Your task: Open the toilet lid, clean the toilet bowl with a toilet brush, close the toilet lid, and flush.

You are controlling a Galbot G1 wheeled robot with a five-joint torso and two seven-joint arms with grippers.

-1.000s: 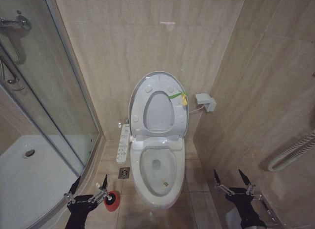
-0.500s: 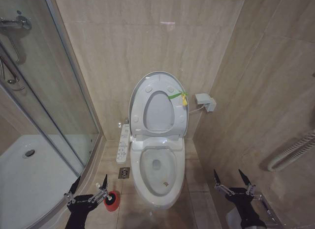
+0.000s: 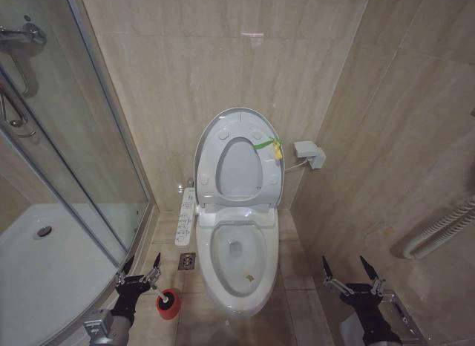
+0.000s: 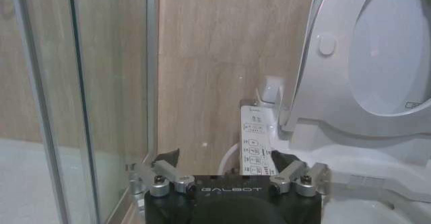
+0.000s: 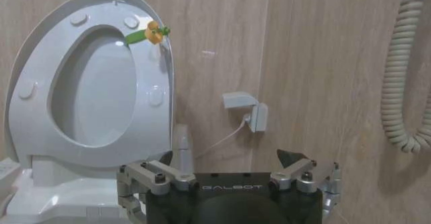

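Note:
The toilet lid (image 3: 239, 162) stands raised against the wall with the ring seat up against it, a green-and-yellow tag (image 3: 272, 145) on its edge. Below it the white toilet bowl (image 3: 239, 263) is uncovered, with a small brownish speck (image 3: 250, 278) inside. The toilet brush sits in its red holder (image 3: 168, 304) on the floor left of the bowl. My left gripper (image 3: 142, 267) is open, just above and left of the holder, touching nothing. My right gripper (image 3: 344, 265) hangs open and empty right of the bowl. The lid (image 5: 88, 77) and tag (image 5: 151, 32) also show in the right wrist view.
A glass shower enclosure (image 3: 82, 160) and its white tray (image 3: 44, 264) bound the left side. The toilet's control panel (image 3: 185, 216) sticks out on the left, a floor drain (image 3: 187, 261) in front of it. A wall box (image 3: 309, 153) and coiled hose (image 3: 438, 231) are at right.
My left arm has swung so its gripper sits a little farther right and forward, closer to the red holder. The right gripper, lid and bowl are unchanged.

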